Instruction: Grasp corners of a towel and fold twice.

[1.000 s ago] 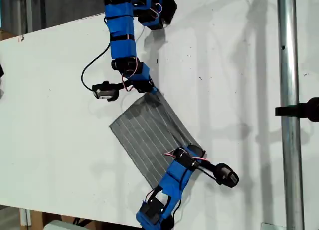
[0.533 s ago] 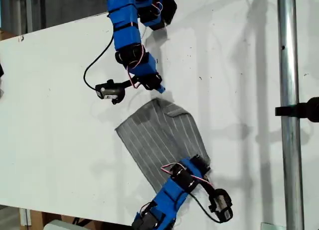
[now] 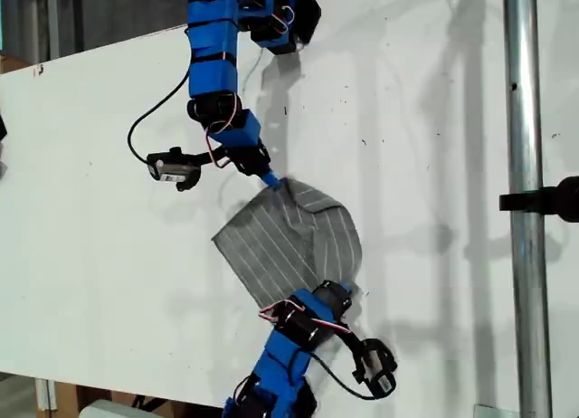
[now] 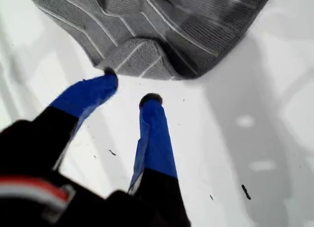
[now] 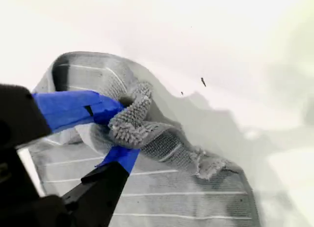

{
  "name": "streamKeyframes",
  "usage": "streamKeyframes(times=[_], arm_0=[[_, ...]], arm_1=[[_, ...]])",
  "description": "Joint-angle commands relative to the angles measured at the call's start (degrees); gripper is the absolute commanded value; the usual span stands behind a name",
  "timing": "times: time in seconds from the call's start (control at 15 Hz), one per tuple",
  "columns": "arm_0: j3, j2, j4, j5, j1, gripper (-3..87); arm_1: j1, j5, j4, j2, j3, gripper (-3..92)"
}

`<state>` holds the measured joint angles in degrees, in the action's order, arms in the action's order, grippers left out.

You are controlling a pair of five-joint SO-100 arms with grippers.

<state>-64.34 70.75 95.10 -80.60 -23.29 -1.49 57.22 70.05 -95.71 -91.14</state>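
Grey striped towel (image 3: 285,242) lying mid-bench (image 3: 90,210), its 3 o'clock side curled over, my first tool (image 4: 130,89) with jaws apart just short of a bunched edge, my second tool (image 5: 117,131) clamped on a crumpled corner (image 5: 135,121)

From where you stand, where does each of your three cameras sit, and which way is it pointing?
Exterior view: overhead, looking down on the white table; shows both blue arms and the towel.
First wrist view: rides my first gripper, looking along its open jaws at the towel's edge just beyond them.
Second wrist view: rides my second gripper, looking along jaws pinched on bunched towel.
Shared: all three show the towel; the exterior view has my first gripper nearer its top, my second nearer its bottom.
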Motion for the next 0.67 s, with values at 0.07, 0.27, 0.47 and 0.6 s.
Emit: streamKeyframes(times=[0.07,0.27,0.47,0.6], arm_0=[[12.7,-11.1,-2.3,3.3,-8.1,24.7],[14.0,-12.1,-7.1,3.1,-10.2,34.2],[12.0,-3.4,0.6,2.1,-5.4,37.2],[2.6,5.5,0.7,2.2,-2.4,36.6]], arm_1=[[1.1,2.1,4.6,-3.3,3.7,25.6],[1.1,3.0,6.9,0.0,6.1,26.9],[1.5,3.6,7.6,8.7,13.7,28.5],[1.7,4.9,7.6,14.2,16.1,29.2]])
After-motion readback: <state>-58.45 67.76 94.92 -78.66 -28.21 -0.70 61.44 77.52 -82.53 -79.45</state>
